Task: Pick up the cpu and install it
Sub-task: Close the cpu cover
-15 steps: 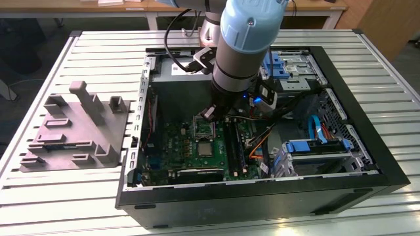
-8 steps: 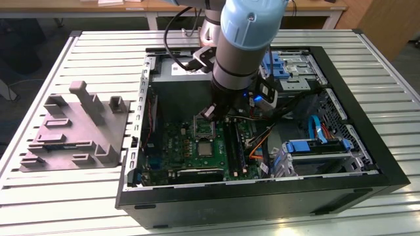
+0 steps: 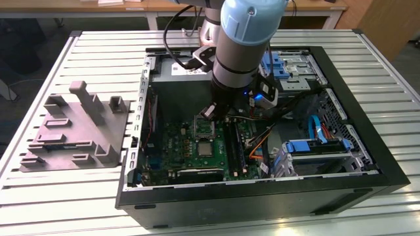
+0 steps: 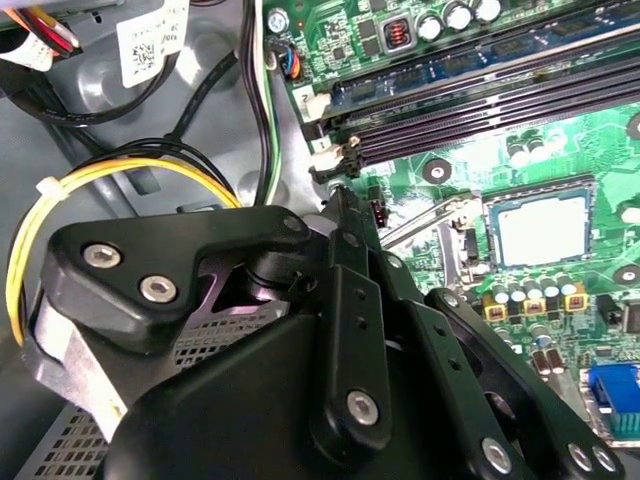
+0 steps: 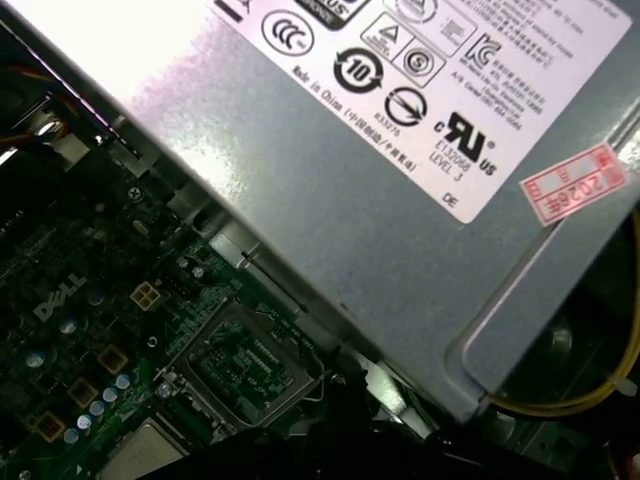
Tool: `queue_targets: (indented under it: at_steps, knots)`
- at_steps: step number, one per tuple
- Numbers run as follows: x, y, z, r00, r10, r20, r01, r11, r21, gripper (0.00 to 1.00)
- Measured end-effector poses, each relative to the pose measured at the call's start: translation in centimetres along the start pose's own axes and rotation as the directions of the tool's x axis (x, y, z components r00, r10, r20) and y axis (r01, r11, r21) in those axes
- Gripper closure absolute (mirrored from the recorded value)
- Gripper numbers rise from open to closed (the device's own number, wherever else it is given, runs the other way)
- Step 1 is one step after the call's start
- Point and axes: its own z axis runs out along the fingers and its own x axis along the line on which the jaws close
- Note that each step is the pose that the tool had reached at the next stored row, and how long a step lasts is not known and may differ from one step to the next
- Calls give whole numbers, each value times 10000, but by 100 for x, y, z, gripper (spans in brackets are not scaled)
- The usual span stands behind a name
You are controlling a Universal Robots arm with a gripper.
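Note:
The cpu [image 3: 205,147] is a small silvery square lying flat in the motherboard socket inside the open computer case. It also shows in both wrist views, as a pale square chip [image 4: 540,228] and as a silvery corner [image 5: 143,455]. The metal socket frame [image 3: 204,129] stands swung open just behind the chip, with green board showing through its window [image 5: 245,365]. My gripper [image 3: 211,112] hangs a little above that open frame, on the power-supply side of the chip and apart from it. Its black linkage [image 4: 345,215] reaches toward the socket.
A grey plastic fixture [image 3: 78,129] stands on the slatted table at the exterior view's left. The grey power supply [image 5: 380,170] sits close behind the socket. Memory slots [image 4: 480,100], yellow and black cables [image 4: 130,170] and blue drive brackets [image 3: 314,146] crowd the case.

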Motion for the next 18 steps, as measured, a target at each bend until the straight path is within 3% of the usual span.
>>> queue_targets:
  at_steps: [6,18]
  knots:
    - [-5,11,-33,9999,-106,-107,107,9999,91,89]
    - [-21,38,-107,9985,-491,-225,494,9987,123,89]
